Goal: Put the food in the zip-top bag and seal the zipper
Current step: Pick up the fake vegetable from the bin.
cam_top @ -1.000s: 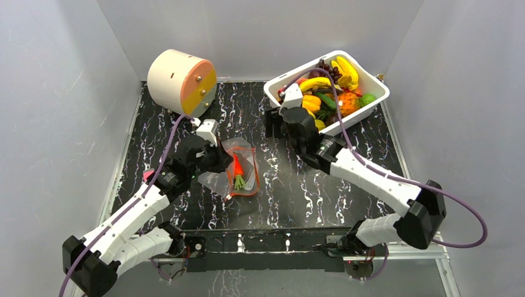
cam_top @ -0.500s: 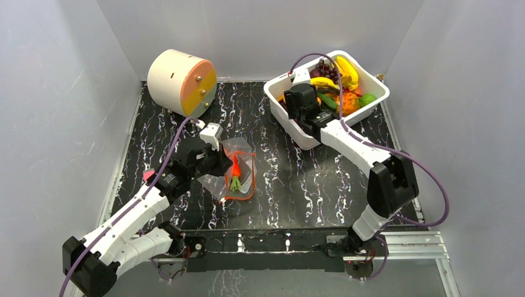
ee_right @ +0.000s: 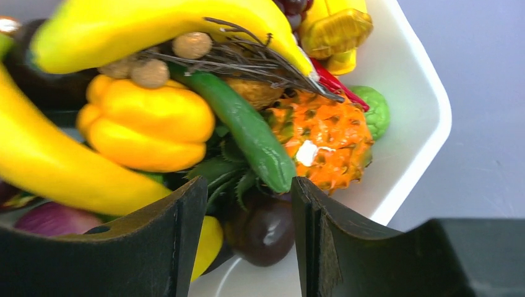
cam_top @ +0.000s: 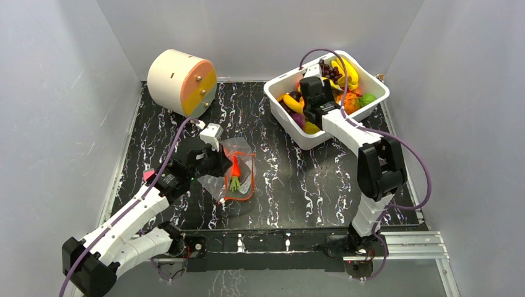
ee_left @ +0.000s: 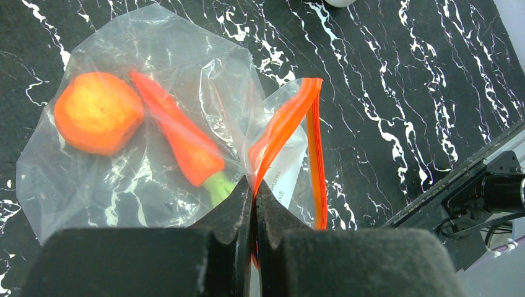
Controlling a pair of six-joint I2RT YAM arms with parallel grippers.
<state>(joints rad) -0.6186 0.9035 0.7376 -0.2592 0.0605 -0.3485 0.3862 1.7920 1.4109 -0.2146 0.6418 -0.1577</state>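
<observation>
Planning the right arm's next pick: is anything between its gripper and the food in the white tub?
Nothing visible does. The right gripper hangs open just over the food in the white tub; a green pod and a dark purple piece lie in line with the gap between its fingers, with nothing covering them.

1 overhead view takes in the whole table [cam_top: 297, 179] — 2 wrist views press close on bag [ee_left: 155, 49] and tub [ee_right: 402, 80].
</observation>
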